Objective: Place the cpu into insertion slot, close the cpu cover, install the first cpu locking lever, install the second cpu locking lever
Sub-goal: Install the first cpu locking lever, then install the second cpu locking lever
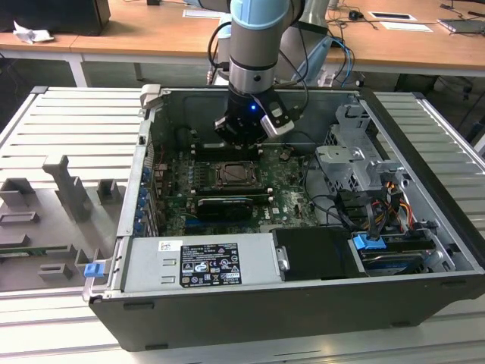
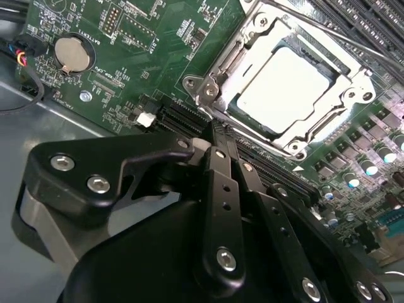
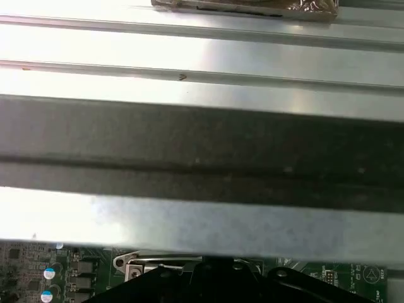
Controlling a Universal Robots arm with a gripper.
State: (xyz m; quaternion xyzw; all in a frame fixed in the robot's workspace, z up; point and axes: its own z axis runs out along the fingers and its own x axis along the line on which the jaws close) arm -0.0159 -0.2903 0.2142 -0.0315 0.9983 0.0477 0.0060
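Hovering gripper [image 2: 218, 142]: fingers pressed together, holding nothing, poised just above the motherboard [image 2: 126, 69] beside the socket.
Cpu [image 2: 284, 88]: seated flat in the socket, pale top showing.
Cpu cover [image 2: 243, 53]: closed down around the chip.
Computer case [image 1: 424, 227]: lying open on the ribbed metal table [image 1: 68, 129].

We see ribbed grey metal table [image 1: 68, 125] under open computer case. Behind it long wooden desk [image 1: 151, 34], white legs, with papers [image 1: 398, 21] and crumpled white sheet [image 1: 32, 33] (at exterior view's left). Light even, bright glare on metal.
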